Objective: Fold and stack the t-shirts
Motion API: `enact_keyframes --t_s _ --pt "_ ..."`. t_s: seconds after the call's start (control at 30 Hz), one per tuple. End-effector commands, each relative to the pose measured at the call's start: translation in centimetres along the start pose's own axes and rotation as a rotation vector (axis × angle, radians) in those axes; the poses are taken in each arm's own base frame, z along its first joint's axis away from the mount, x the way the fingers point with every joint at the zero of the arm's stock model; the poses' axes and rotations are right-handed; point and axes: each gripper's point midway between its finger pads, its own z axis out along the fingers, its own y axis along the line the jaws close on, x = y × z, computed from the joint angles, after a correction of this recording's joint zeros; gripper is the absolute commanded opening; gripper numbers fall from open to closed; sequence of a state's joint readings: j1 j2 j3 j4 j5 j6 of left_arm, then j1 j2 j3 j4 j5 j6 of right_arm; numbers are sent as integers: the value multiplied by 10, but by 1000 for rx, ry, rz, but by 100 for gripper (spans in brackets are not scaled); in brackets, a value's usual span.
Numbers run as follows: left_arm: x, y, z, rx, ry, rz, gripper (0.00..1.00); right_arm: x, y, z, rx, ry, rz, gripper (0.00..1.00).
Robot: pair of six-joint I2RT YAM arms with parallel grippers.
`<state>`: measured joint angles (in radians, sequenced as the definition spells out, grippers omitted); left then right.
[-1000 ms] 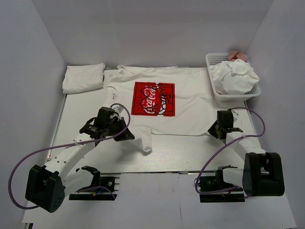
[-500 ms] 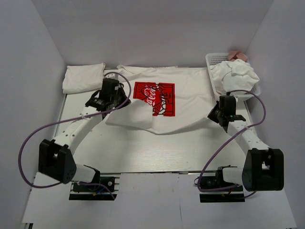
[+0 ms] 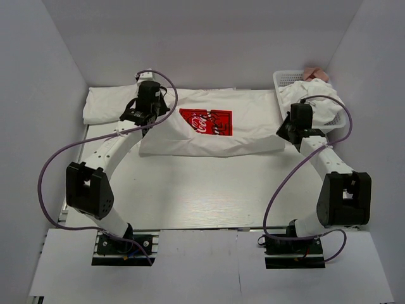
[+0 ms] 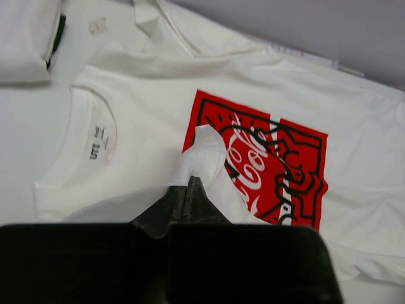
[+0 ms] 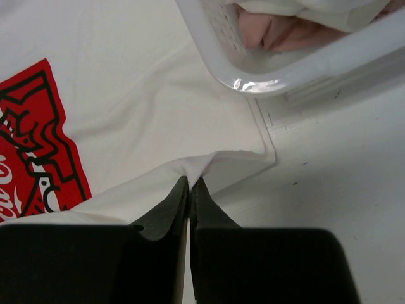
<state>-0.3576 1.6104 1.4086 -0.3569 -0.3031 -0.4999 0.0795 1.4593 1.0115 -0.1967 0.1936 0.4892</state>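
A white t-shirt with a red chest print (image 3: 209,126) lies at the back of the table, its near half doubled up over its far half so only part of the print (image 3: 205,120) shows. My left gripper (image 3: 147,115) is shut on a pinch of the shirt's cloth (image 4: 201,147) near the collar side. My right gripper (image 3: 292,131) is shut on the shirt's edge (image 5: 201,163) beside the basket. A folded white shirt (image 3: 109,103) lies at the back left. Crumpled white shirts (image 3: 316,101) fill the basket.
A white plastic basket (image 3: 286,79) stands at the back right, its rim (image 5: 266,79) just beyond my right gripper, with a pink thing (image 3: 315,73) at its far end. Grey walls close the back and both sides.
Both grippers have carried the shirt's near edge away from me toward the back wall, doubling the shirt over itself. The print is now partly covered.
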Motion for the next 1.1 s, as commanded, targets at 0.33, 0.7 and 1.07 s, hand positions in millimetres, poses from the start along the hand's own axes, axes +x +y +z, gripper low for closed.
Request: enact_keyframes --t_s 0.33,0.7,1.07 --pt "-45 6 89 -17 -143 138 0 -51 23 34 7 -58 -32 0" --pt "-43 19 180 -67 -24 187 100 -55 50 49 -17 14 -72 90" --pt "25 35 103 28 68 25 100 20 93 21 -223 112 -166 90"
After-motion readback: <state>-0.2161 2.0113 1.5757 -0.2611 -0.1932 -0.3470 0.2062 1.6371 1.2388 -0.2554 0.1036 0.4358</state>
